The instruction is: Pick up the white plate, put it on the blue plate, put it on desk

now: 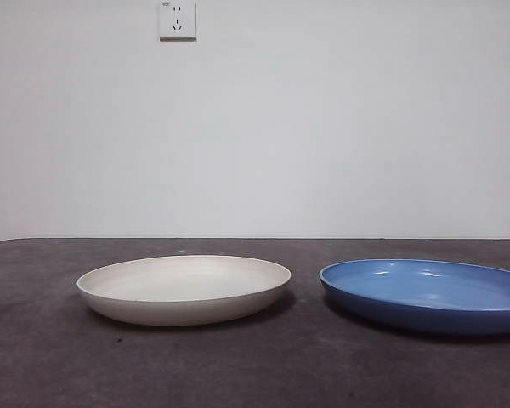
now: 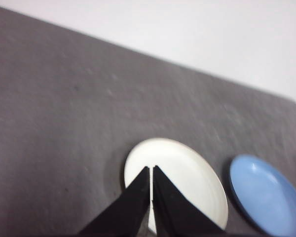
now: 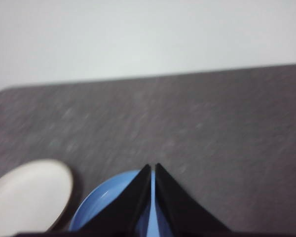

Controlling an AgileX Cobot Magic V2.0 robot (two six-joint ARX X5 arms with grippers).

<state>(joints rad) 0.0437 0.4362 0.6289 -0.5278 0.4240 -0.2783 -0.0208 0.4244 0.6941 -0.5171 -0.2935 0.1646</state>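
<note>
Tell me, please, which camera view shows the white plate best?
The front view: the white plate sits whole, near and sharp on the desk, rim and inner ridges visible. The left wrist view shows it from above, blurred and partly hidden by the shut left tool. The right wrist view catches only part of it, at the picture's edge.

The white plate (image 1: 184, 290) at lower centre of the front view is matte cream, with faint concentric ridges inside; the blue plate (image 1: 429, 295) at lower right is glossy blue, paler highlights streaking its inside; the desk (image 1: 255, 374) across the bottom is mottled dark grey-brown; the wall (image 1: 323, 127) above is plain white, a white socket (image 1: 178, 19) at the top; both grippers' jaws are black.
</note>
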